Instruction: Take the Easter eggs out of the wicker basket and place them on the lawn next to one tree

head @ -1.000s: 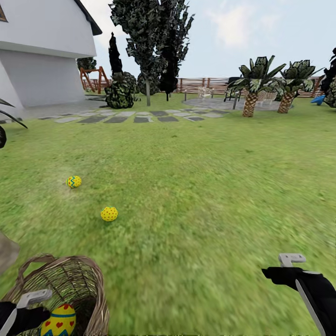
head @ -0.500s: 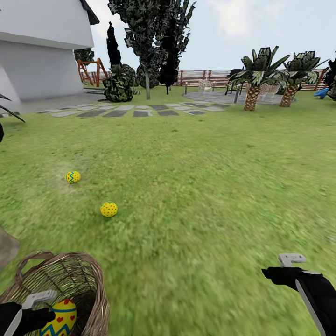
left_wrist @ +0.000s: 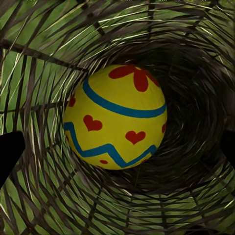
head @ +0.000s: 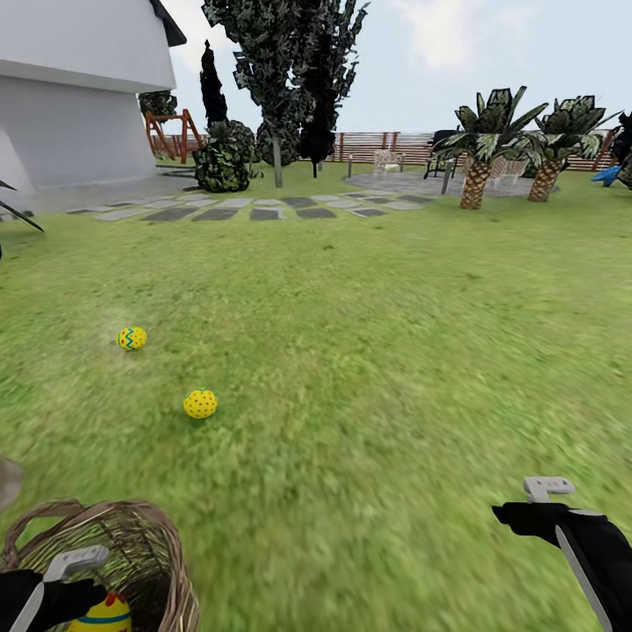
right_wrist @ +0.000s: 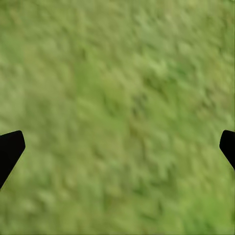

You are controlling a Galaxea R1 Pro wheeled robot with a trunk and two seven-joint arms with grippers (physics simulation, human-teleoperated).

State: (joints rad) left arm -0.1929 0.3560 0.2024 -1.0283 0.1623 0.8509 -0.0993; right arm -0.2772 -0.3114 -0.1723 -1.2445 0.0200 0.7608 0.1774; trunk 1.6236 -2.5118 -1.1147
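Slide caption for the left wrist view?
Open jaws frame the heart-painted Easter egg deep inside the wicker basket.

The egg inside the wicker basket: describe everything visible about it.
The egg is bright yellow and glossy, painted with a blue band, a blue zigzag, red hearts and a red flower at one end. It lies deep in the brown open-weave wicker basket, resting against the weave. The left gripper's dark fingertips stand wide apart on either side, not touching it.

We look over a sunlit garden: a white house (head: 79, 96) at the far left corner, a grey stepping-stone path (head: 254, 208) beyond the grass, two short palms (head: 478, 145) and a brown slatted fence (head: 386, 145) at the far edge under pale sky.
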